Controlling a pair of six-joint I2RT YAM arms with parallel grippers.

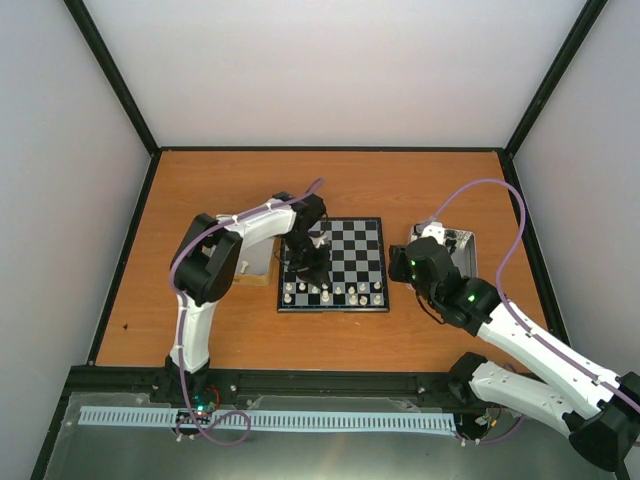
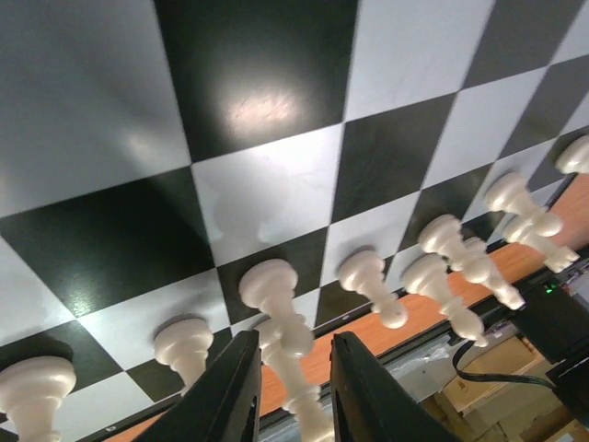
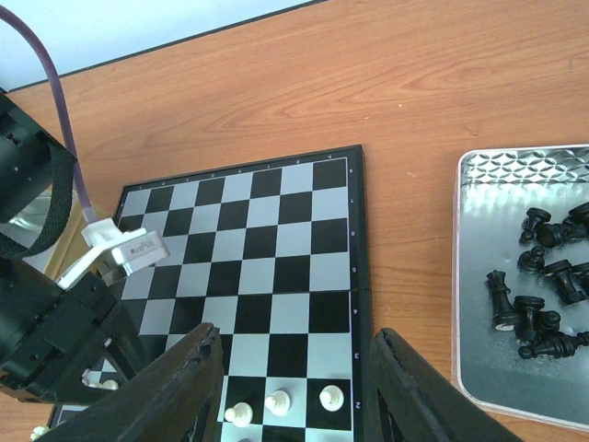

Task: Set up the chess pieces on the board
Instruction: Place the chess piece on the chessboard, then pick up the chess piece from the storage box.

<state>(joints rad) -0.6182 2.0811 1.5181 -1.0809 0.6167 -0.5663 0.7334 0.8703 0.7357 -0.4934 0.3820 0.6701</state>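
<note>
Several cream-white chess pieces (image 1: 330, 293) are already standing along the two near rows of the board (image 1: 350, 240), though those rows are looking patchy rather than full, so the white side is only partly done. The left gripper (image 2: 294, 339) is hovering low over the board's near left part, its fingers (image 2: 230, 396) flanking one white piece (image 2: 293, 359) at the near edge; whether they are pinching it or sitting just clear of it I cannot tell. The far rows are showing no pieces at all, and the black pieces (image 3: 543, 295) are lying tumbled in the metal tin (image 3: 474, 276) near the board's right side, so the whole black side is waiting to be set. The right gripper (image 3: 294, 333) is hanging by the board's right edge with its jaws spread wide and nothing between them. By my reckoning, less than half of the job is finished
</note>
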